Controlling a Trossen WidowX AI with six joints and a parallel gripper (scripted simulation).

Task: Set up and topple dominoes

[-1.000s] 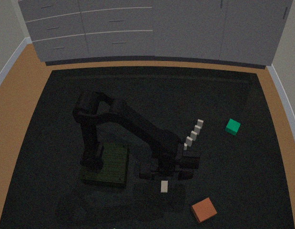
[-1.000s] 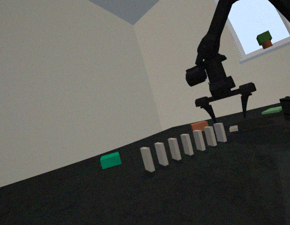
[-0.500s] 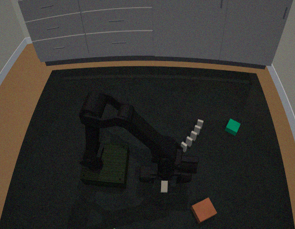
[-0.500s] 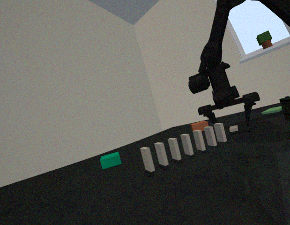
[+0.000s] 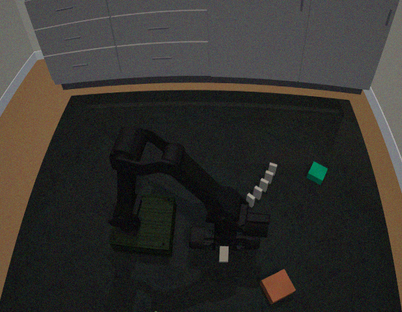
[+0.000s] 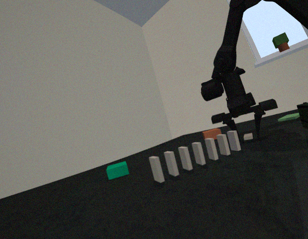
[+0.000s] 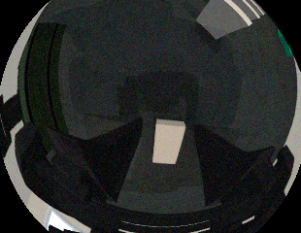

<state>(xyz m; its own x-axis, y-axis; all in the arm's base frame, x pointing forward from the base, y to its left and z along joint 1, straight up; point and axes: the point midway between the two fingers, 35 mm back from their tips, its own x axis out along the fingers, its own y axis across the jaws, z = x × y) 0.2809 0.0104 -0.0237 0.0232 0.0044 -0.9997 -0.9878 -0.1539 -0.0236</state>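
Observation:
A row of several white dominoes (image 5: 263,185) (image 6: 198,153) stands upright; its near end is hidden behind the arm in the top view and shows at the top right of the wrist view. A loose white domino (image 5: 223,254) (image 6: 248,136) (image 7: 168,143) lies flat, apart from the row's near end. My gripper (image 6: 247,133) (image 7: 169,126) points down over it, fingers low and partly open. In the wrist view the domino lies between the fingers with a gap on each side. One fingertip is partly hidden behind the row's end domino in the exterior view.
An orange block (image 5: 278,286) (image 6: 211,134) lies to the front right of the loose domino. A green block (image 5: 317,173) (image 6: 118,170) lies beyond the row's far end. The arm's dark green base (image 5: 157,221) is at the left. A light green flat piece (image 6: 288,117) lies near it.

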